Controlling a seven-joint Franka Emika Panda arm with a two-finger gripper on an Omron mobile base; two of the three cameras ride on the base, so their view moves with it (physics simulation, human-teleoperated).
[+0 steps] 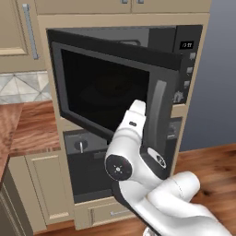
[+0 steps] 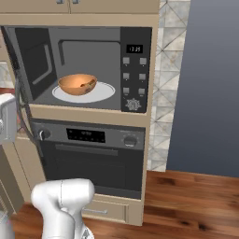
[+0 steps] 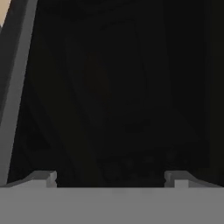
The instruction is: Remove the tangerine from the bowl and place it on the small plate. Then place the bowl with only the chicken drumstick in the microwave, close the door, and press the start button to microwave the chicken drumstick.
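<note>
Bowl (image 2: 77, 84) is what we look for first: glossy orange-brown, it sits on the grey-white turntable disc (image 2: 103, 93) inside the microwave (image 2: 135, 70), with a dark lumpy piece in it that we take for the chicken drumstick (image 2: 86, 84), too small for us to be sure. From the right base view the cavity stands open and the button panel (image 2: 134, 77) is to its right, above the oven (image 2: 93, 154). In the left base view the door (image 1: 106, 87) is swung partly out from the cabinet, its dark glass facing us, and the vertical handle (image 1: 159, 115) stands along its free edge. Our arm reaches up in front of that door, the hand close to the glass just beside the handle; we cannot tell whether it touches. In the hand view our fingers (image 3: 109, 177) are spread wide apart with nothing between them, and dark glass lies straight ahead of them. The bowl is beyond the door from the fingers, well apart from them.
</note>
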